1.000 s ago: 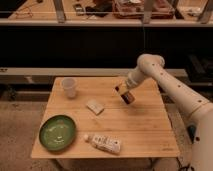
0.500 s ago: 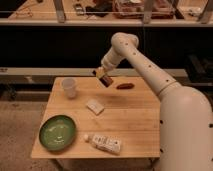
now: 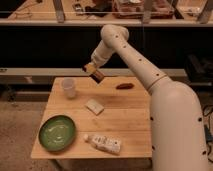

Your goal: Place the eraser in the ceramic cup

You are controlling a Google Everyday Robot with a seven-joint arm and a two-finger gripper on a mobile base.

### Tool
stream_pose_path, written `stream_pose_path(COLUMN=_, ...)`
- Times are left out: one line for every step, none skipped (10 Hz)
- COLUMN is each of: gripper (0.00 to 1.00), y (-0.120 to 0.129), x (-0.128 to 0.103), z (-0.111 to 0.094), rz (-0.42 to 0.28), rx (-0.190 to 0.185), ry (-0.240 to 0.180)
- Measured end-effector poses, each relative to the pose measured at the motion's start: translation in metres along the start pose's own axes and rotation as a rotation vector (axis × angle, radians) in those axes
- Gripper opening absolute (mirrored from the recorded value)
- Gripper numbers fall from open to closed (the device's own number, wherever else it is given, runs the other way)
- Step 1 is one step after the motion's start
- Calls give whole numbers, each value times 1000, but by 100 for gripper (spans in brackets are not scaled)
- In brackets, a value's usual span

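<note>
The gripper (image 3: 93,71) hangs above the far side of the wooden table (image 3: 125,112), held up off the surface. It is shut on the eraser (image 3: 95,75), a small dark block with an orange and pale band. The ceramic cup (image 3: 68,87), small and whitish, stands upright near the table's far left corner. The gripper with the eraser is to the right of the cup and higher than its rim, a short gap apart.
A pale flat block (image 3: 94,106) lies mid-table. A round green plate (image 3: 57,132) sits at the front left. A white patterned carton (image 3: 104,143) lies near the front edge. A dark reddish object (image 3: 124,86) lies at the far right. Shelving stands behind.
The arm has swung left across the table with the eraser in the gripper, from the right-centre toward the cup, and has lifted it higher.
</note>
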Motion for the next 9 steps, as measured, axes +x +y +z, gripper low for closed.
stream_pose_path(gripper=0, y=-1, x=1, z=1, rz=-2, rx=2, ry=0)
stream_pose_path(gripper=0, y=0, x=0, z=0, rz=0, rx=0, ry=0)
stream_pose_path(gripper=0, y=2, x=-2, z=-1, rz=-1, rx=-4, ry=-2)
stream_pose_path(gripper=0, y=4, x=0, z=-3, rz=-23, rx=-12, ry=-7)
stream_pose_path(gripper=0, y=5, x=7, z=-6, rz=-66, rx=-25, ry=-14)
stream_pose_path(gripper=0, y=5, x=18, z=-8, rz=-120, rx=-39, ry=-22)
stream_pose_path(gripper=0, y=2, x=37, z=-11, rz=-202, rx=-56, ry=-30)
stream_pose_path(gripper=0, y=-7, x=59, z=-12, rz=-293, rx=-62, ry=-44)
stream_pose_path(gripper=0, y=-16, x=73, z=-11, rz=-352, rx=-59, ry=-53)
